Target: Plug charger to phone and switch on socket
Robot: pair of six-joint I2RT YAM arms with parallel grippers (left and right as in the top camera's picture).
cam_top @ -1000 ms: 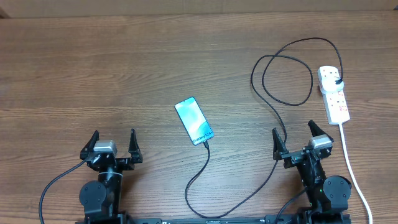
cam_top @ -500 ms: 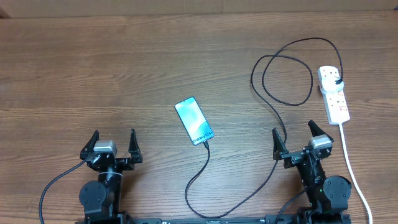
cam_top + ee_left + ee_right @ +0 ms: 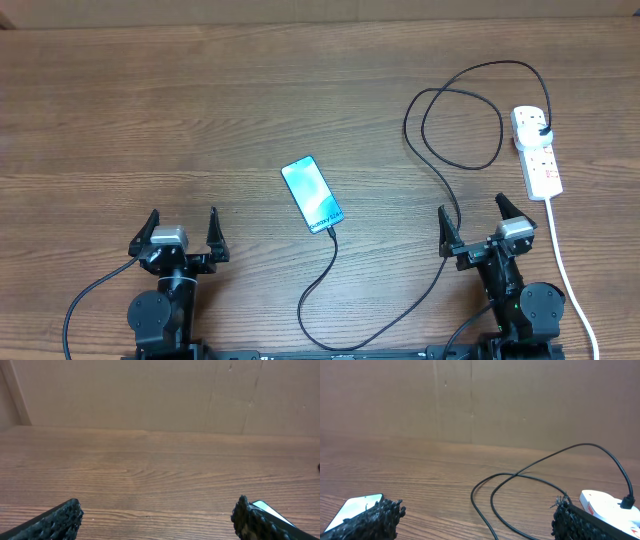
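Saw both arms low at the near edge, the left gripper (image 3: 183, 213) and right gripper (image 3: 470, 205) each spread wide, holding nothing. Found the phone (image 3: 312, 195) flat on the table (image 3: 150, 110) between them, farther out, well apart from either. Traced the charger (image 3: 405, 122) from the phone's near end, close past the right gripper, to the socket (image 3: 537, 152) — ahead-right of that gripper, untouched.

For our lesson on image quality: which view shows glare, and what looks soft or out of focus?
Overhead: even light, no hard shadows. Right wrist: the phone screen is washed pale by glare. Left wrist: the near fingertips look fuzzy, the table behind clearer.
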